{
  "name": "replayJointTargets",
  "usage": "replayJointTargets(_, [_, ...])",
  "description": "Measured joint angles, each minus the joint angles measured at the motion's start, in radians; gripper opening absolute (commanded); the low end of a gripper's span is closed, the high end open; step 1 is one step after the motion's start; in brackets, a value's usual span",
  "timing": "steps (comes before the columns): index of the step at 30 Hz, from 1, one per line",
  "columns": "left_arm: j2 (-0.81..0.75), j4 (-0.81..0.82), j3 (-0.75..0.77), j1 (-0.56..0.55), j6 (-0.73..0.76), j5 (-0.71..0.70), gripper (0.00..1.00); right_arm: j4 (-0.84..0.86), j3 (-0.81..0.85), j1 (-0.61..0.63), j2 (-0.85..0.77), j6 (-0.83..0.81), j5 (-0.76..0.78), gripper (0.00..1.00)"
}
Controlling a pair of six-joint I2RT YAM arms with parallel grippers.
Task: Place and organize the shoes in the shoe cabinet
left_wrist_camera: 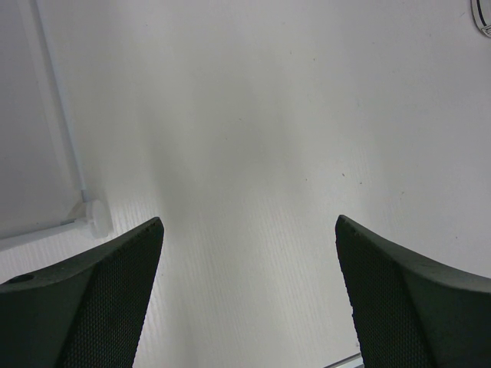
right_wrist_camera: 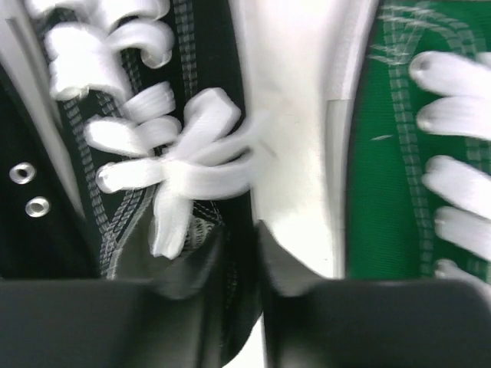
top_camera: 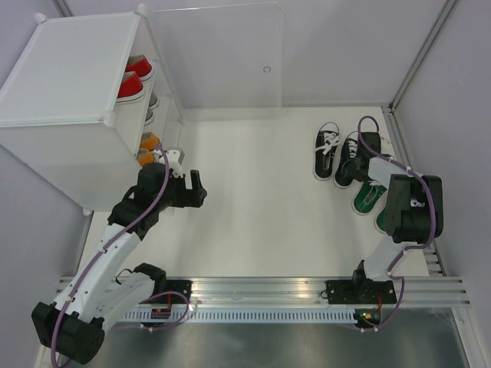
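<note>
left gripper (left_wrist_camera: 249, 230): seen wide open over table (left_wrist_camera: 268, 115) | right gripper (right_wrist_camera: 242, 230): pinched narrow on black shoe (right_wrist_camera: 215, 54) side, at 2 o'clock | green shoe (right_wrist_camera: 383, 192): laid just beside | shoe cabinet (top_camera: 69, 84): set at 10 o'clock

The shoe cabinet (top_camera: 69, 84) stands at the table's (top_camera: 253, 207) far left, stored shoes (top_camera: 132, 86) on its shelves, its door panel (top_camera: 219, 57) open behind. 4 loose shoes (top_camera: 326, 149) lie side by side at far right.
</note>
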Motion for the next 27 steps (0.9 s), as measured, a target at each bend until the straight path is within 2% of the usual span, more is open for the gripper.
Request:
replayJointTargets(1, [0.000,0.000,0.000,0.000,0.000,0.000,0.95,-0.007,0.003,-0.002,0.000,-0.001,0.011,0.04])
replayJointTargets(2, [0.000,0.000,0.000,0.000,0.000,0.000,0.95,-0.014,0.005,-0.002,0.000,-0.006,0.022,0.00])
replayJointTargets(9, [0.000,0.000,0.000,0.000,0.000,0.000,0.94,-0.032,0.002,-0.002,-0.014,-0.019,0.071,0.01])
replayJointTargets(17, [0.000,0.000,0.000,0.000,0.000,0.000,0.94,-0.070,-0.024,-0.014,-0.116,-0.056,0.068,0.01])
replayJointTargets(27, [0.000,0.000,0.000,0.000,0.000,0.000,0.94,-0.072,-0.008,0.064,-0.370,-0.140,0.035,0.01])
